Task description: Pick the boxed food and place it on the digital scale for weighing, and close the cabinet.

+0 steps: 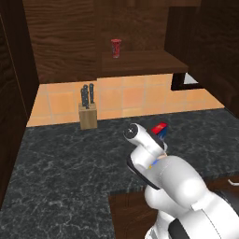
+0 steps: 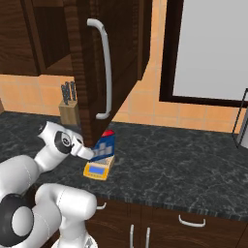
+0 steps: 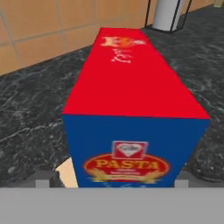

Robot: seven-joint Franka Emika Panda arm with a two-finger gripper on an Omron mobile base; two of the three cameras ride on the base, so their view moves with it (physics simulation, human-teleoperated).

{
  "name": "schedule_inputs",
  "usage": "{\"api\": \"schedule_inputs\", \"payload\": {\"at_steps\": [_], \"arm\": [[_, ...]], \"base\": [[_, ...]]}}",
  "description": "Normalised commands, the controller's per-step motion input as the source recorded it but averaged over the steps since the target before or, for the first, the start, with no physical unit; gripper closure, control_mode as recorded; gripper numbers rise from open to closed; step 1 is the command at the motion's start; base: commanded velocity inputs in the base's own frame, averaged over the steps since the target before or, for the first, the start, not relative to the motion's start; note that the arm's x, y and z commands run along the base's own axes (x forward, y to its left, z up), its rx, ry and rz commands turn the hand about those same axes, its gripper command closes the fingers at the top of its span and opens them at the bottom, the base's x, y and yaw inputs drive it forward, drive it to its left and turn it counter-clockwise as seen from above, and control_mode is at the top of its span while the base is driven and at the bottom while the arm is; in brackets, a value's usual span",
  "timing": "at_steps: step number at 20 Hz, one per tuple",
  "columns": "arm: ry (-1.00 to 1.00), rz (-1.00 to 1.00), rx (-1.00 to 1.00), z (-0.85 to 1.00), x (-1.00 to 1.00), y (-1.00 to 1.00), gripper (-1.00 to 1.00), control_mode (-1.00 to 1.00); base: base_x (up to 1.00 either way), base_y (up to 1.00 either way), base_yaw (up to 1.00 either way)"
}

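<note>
At the pincer, items listed left to right:

Knife block [image 2: 69, 107]: stood against the tiled wall, well off to the pincer's left and behind it.

Pincer [image 2: 95, 154]: held low over the counter [image 2: 184, 160] at the carton; two grey finger stubs are seen either side of the carton's base in the hand view, but whether they are pressed on it cannot be told.

Boxed food [image 2: 105, 147]: directly ahead of the pincer, upright, set on the scale.

Digital scale [image 2: 96, 170]: under the carton, just below the pincer; yellow edge and blue strip exposed.

Cabinet [image 2: 104, 58]: door swung open, above the pincer and slightly right; handle [image 2: 105, 68] facing out.

Red cup [image 1: 115, 48]: left on the inner shelf [image 1: 144, 61], high above.

Progress: weighing placement judged done or nearly so, release unconfirmed; door closing is left.
</note>
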Motion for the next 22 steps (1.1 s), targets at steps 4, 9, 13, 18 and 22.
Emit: {"api": "schedule_inputs", "payload": {"at_steps": [4, 9, 13, 18, 22], "arm": [[0.00, 0.00, 0.00, 0.20, -0.09, 0.02, -1.00, -1.00], [0.00, 0.00, -0.03, 0.18, -0.13, 0.02, -1.00, -1.00], [0.00, 0.00, -0.04, 0.08, -0.13, 0.00, -1.00, -1.00], [0.00, 0.00, -0.05, 0.04, -0.08, 0.01, -1.00, -1.00], [0.00, 0.00, -0.05, 0.17, -0.39, 0.24, -1.00, -1.00]], "base": [[0.00, 0.00, 0.00], [0.00, 0.00, 0.00], [0.00, 0.00, 0.00], [0.00, 0.00, 0.00], [0.00, 0.00, 0.00]]}}
